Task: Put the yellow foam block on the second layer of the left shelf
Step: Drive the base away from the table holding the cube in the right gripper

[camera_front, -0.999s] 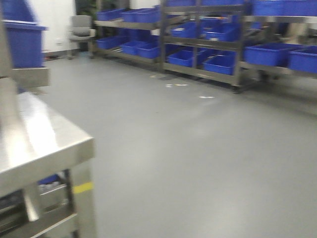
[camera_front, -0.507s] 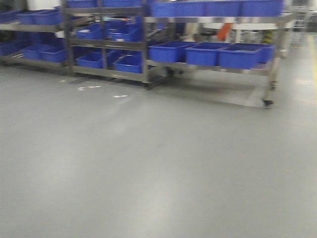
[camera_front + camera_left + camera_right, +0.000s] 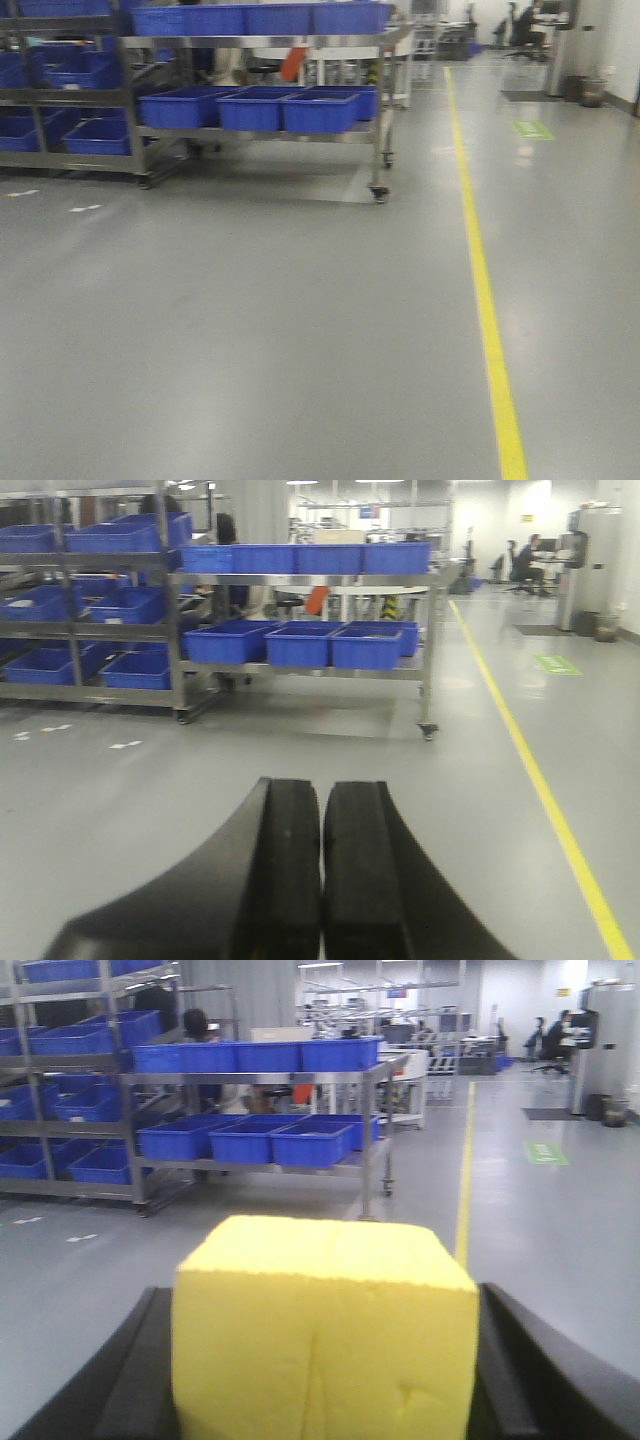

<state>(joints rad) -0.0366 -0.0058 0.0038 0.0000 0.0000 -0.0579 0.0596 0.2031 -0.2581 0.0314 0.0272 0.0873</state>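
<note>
One risk — yellow foam block [image 3: 325, 1330], clamped in right end effector [image 3: 332, 1370], could slip if jolted; left end effector [image 3: 322, 870] sits pressed together.

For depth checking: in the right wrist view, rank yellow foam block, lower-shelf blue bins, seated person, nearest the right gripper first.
1. yellow foam block, in the grasp, centre.
2. blue bins, on the rack, left-centre.
3. seated person, far right background.
</note>
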